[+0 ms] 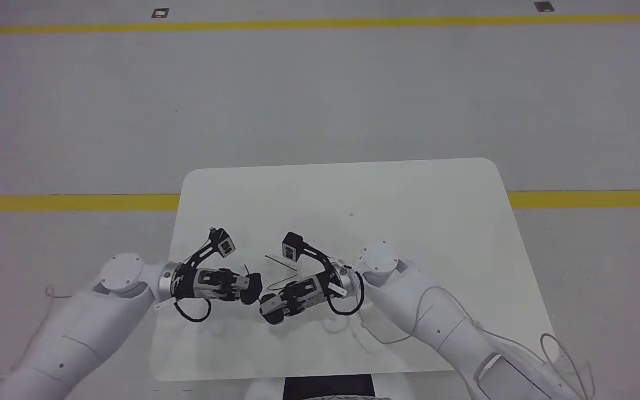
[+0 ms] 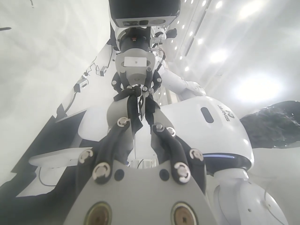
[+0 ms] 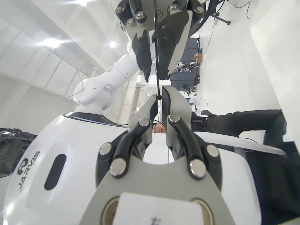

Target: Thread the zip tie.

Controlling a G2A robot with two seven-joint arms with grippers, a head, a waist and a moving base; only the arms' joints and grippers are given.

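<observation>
Both arms meet tip-to-tip over the front-left part of the white rectangular surface (image 1: 440, 220). The thin black plastic zip tie (image 3: 158, 87) is up in the air btwn them, off the surface. Left gripper (image 3: 155, 77): black-padded fingers (image 3: 168, 47) closed to a slit w/ the strap running thru, not yet clamped. Right gripper (image 3: 161, 99): grey fingers (image 3: 172, 104) pinched on the zip tie's end, just beside the left gripper's tips.

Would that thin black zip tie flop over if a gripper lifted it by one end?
Probably springy, not limp: the zip tie runs straight out from the right gripper. Likely very light, being so thin. It may slip, offering little to pinch.
</observation>
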